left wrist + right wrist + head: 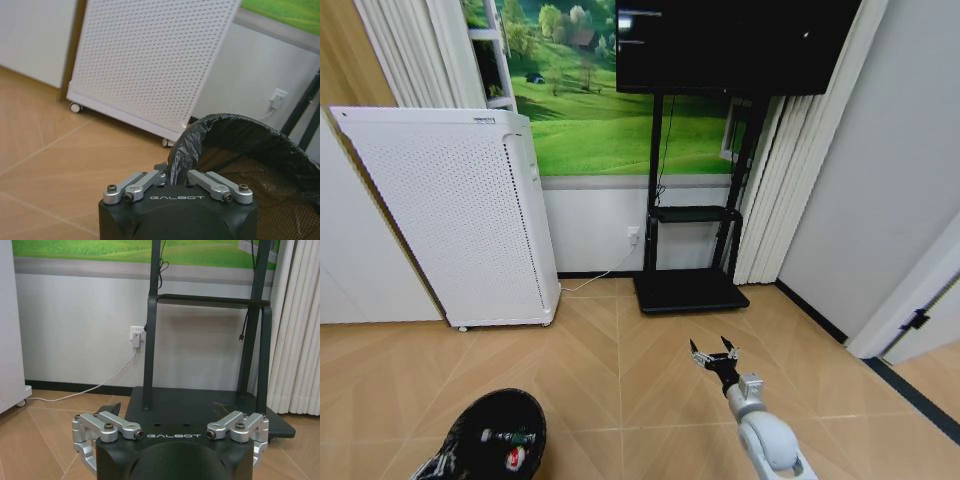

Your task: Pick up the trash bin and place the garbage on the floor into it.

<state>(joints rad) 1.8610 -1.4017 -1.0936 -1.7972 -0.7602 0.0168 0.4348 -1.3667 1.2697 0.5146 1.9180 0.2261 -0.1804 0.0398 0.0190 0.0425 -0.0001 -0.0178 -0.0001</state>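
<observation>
The trash bin (498, 432), black and lined with a black bag, hangs low at my left. Inside it lies garbage: a small clear bottle with a green label (510, 437) and a red-and-white piece (515, 459). In the left wrist view my left gripper (176, 173) is shut on the trash bin's bag-covered rim (235, 127). My right gripper (713, 352) is held open over the parquet floor (620, 370), in front of the TV stand, with nothing between its fingers (109, 409).
A tall white perforated appliance (460, 210) on wheels stands at the left wall. A black TV stand (688, 290) with a flat base sits straight ahead, and a white cable (605, 275) runs to a wall socket. Curtains (790, 170) and a door frame are at the right.
</observation>
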